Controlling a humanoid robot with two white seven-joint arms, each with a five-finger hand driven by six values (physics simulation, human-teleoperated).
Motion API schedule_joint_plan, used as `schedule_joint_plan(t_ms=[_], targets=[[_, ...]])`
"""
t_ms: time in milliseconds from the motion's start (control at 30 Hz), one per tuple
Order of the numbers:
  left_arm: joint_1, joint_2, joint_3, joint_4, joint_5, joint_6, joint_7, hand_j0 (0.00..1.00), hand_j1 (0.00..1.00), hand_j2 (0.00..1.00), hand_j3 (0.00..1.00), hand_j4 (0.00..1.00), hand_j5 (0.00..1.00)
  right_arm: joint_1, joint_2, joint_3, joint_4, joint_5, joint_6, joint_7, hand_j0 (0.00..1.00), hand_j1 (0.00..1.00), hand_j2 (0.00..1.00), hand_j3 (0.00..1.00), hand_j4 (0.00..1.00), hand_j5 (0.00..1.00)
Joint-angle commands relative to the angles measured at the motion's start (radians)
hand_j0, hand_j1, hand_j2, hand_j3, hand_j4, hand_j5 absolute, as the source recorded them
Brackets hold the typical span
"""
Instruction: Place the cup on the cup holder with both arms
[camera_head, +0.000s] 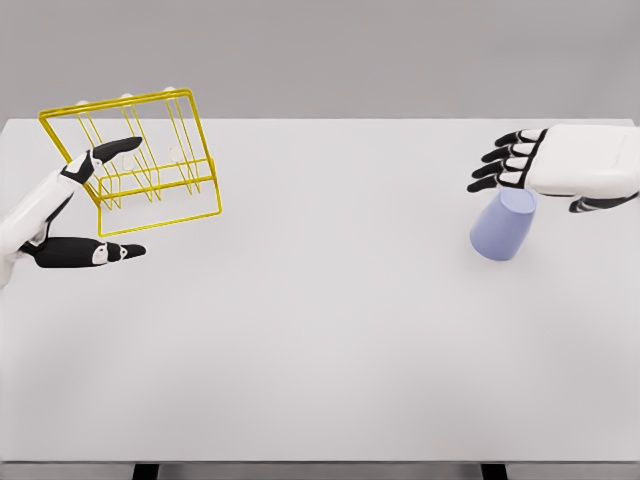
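Head view is showing my right hand (540, 165) hovering at the upper right of the frame, fingers extended and apart, gripping nothing, just above the lavender cup (503, 227), which is sitting tilted on the white table (330, 340); I am judging this as lining up a grasp. At the upper left, my left hand (85, 205) is spreading thumb and fingers around the yellow wire cup holder (135, 160), probably to steady it.

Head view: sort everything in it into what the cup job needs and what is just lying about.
Needed:
- lavender cup
- yellow wire cup holder
- left robot hand, open by the holder
- right robot hand, open above the cup

Just there:
- white table; nothing else lies on it
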Motion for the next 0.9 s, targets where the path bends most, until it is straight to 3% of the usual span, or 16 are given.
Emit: schedule_joint_plan(t_ms=[0, 133, 233, 300, 333, 467, 633, 767, 867], targets=[[0.0, 0.001, 0.002, 0.001, 0.006, 0.001, 0.0, 1.0, 1.0, 1.0, 1.0, 1.0, 1.0, 0.0, -0.002, -0.002, -0.002, -0.005, 0.002, 0.0, 1.0, 1.0, 1.0, 1.0, 1.0, 1.0], [0.0, 0.001, 0.002, 0.001, 0.005, 0.001, -0.001, 1.0, 1.0, 1.0, 1.0, 1.0, 1.0, -0.008, -0.023, -0.011, -0.001, -0.026, 0.002, 0.0, 1.0, 1.0, 1.0, 1.0, 1.0, 1.0], [0.0, 0.001, 0.0, 0.003, 0.003, 0.001, -0.001, 1.0, 1.0, 1.0, 1.0, 1.0, 1.0, -0.026, -0.032, 0.051, 0.007, -0.042, 0.002, 0.0, 0.99, 0.99, 0.99, 0.99, 0.99, 0.99], [0.0, 0.001, 0.0, 0.004, 0.0, 0.001, -0.001, 1.0, 1.0, 1.0, 1.0, 1.0, 1.0, -0.078, -0.029, 0.08, 0.034, -0.042, 0.003, 0.0, 0.98, 0.98, 0.98, 0.98, 0.98, 0.98], [0.0, 0.001, 0.002, 0.004, 0.0, 0.001, -0.001, 1.0, 1.0, 1.0, 1.0, 1.0, 1.0, -0.081, -0.023, 0.08, 0.074, -0.037, 0.065, 0.0, 0.98, 0.98, 0.98, 0.98, 0.98, 0.98], [0.0, 0.001, 0.002, 0.004, -0.003, 0.001, -0.003, 1.0, 1.0, 1.0, 1.0, 1.0, 1.0, -0.086, -0.017, 0.133, 0.176, -0.026, 0.09, 0.0, 0.98, 0.98, 0.98, 0.98, 0.98, 0.98], [-0.002, 0.004, 0.002, 0.018, -0.002, 0.001, -0.003, 1.0, 1.0, 1.0, 1.0, 1.0, 1.0, -0.106, 0.136, 0.147, 0.366, -0.039, 0.119, 0.0, 0.98, 0.98, 0.98, 0.98, 0.98, 0.98], [0.0, 0.004, 0.002, 0.02, 0.0, 0.001, -0.003, 1.0, 1.0, 1.0, 1.0, 1.0, 1.0, -0.109, 0.164, 0.15, 0.387, -0.039, 0.119, 0.0, 0.99, 0.99, 0.99, 0.99, 0.99, 0.99], [-0.002, 0.006, 0.002, 0.029, 0.0, 0.001, -0.003, 1.0, 1.0, 1.0, 1.0, 1.0, 1.0, -0.109, 0.158, 0.207, 0.389, -0.037, 0.118, 0.0, 0.99, 0.99, 0.99, 0.99, 0.99, 0.99]])
